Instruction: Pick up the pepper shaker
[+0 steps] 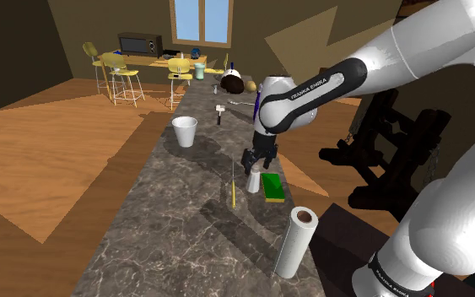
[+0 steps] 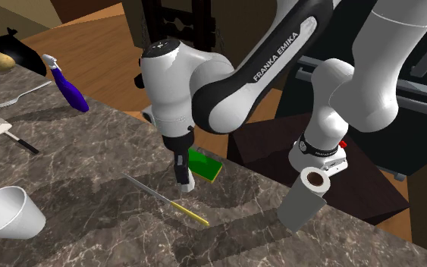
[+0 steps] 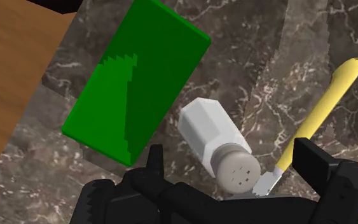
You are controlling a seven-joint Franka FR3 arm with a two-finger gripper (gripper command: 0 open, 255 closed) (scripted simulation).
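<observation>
- Wrist view: pepper shaker has a white, faceted body tapering to a round grey cap dotted with small holes.
- Black gripper is open. Its blocky fingers stand apart either side of the cap, with a gap showing on each side, so the shaker is not clasped.
- Just beside the shaker's body lies a flat green sponge, a plain rectangular slab with sharp corners.
- On the shaker's other side is a slim utensil with a rounded yellow handle and a pale metal tip. The tip reaches close to the cap.
- Counter is dark, polished stone with pale veining.
- Shoulder view: the shaker reads as a plain white tapered form, upright on the counter, directly under the gripper. Cap holes cannot be made out here.
- From the shaker in this view, the sponge sits at 3 o'clock, the utensil at 8 o'clock, a white tapered cup well apart at 10 o'clock, and an upright paper towel roll at 5 o'clock.
- Second exterior view: the gripper points straight down at the counter, with the sponge just behind it.
- The utensil's full thin length shows in this view. The roll shows its brown core and the cup lies near the frame edge.
</observation>
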